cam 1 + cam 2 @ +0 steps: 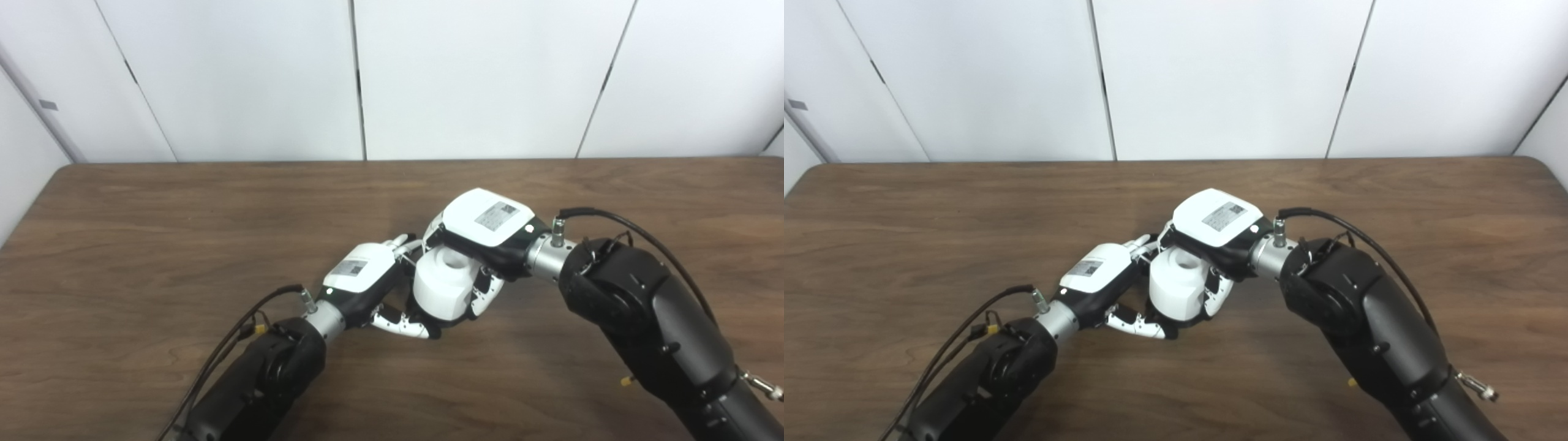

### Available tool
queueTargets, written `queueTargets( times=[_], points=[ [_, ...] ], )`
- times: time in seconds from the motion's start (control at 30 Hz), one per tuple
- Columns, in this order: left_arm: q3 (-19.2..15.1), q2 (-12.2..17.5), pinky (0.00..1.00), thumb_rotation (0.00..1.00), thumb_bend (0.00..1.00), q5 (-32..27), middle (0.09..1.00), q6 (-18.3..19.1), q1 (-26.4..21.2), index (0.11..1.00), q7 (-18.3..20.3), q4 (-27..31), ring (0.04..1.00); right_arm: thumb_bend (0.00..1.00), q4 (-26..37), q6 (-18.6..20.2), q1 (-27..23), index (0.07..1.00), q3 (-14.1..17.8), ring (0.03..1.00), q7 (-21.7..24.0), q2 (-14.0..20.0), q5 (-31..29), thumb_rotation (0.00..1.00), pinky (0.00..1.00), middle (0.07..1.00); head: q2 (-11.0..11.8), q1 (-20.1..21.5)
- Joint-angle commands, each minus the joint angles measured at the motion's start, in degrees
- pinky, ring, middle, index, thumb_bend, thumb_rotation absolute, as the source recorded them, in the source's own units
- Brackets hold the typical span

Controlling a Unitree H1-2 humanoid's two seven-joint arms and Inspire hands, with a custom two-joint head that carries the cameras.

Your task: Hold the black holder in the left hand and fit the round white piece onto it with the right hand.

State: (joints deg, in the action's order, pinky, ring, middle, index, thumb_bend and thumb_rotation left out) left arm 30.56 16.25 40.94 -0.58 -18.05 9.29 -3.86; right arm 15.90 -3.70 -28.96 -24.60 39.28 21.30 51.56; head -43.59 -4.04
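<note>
The round white piece is a thick cylinder with a hole in its top, held above the table's middle between both hands. My right hand reaches over it from the right, fingers closed around its top and far side. My left hand comes in from the left, its thumb curled under the piece's lower edge. The black holder is almost wholly hidden beneath the white piece and the fingers; only a dark sliver shows at the bottom. The piece also shows in the right eye view.
The brown wooden table fills the view, with its back edge against a white panelled wall. Black cables loop beside both forearms. Nothing else stands on the table.
</note>
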Motion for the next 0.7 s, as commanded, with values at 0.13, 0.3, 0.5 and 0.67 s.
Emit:
queueTargets(
  times=[0.13,0.3,0.5,0.67],
  points=[
    [2.3,0.0,0.96,0.07,0.52,1.1,0.958,1.0,1.9,0.487,4.7,-0.5,1.0,0.53,-0.2,-3.1,-1.0,0.481,-0.4,0.78,-0.7,1.5,-0.4,0.15,0.84,0.71,-0.4,-0.1],
    [2.1,0.1,0.96,0.07,0.52,1.0,0.956,1.0,2.1,0.487,4.6,-0.1,1.0,0.53,-0.1,-3.8,-0.3,0.481,-0.8,0.775,-0.9,1.9,-0.7,0.15,0.83,0.709,-0.8,-0.4],
    [2.1,0.1,0.95,0.07,0.52,1.0,0.951,1.5,2.1,0.487,4.8,0.3,0.999,0.53,0.1,-4.9,-0.4,0.481,-1.4,0.784,0.6,2.9,-2.7,0.15,0.84,0.715,-1.1,-0.5],
    [2.3,0.2,0.95,0.07,0.52,1.4,0.953,2.1,2.1,0.487,5.2,0.7,0.999,0.53,0.3,-5.0,-0.4,0.482,-1.9,0.793,0.8,3.3,-3.0,0.15,0.85,0.721,-1.4,-0.5]
  ],
)
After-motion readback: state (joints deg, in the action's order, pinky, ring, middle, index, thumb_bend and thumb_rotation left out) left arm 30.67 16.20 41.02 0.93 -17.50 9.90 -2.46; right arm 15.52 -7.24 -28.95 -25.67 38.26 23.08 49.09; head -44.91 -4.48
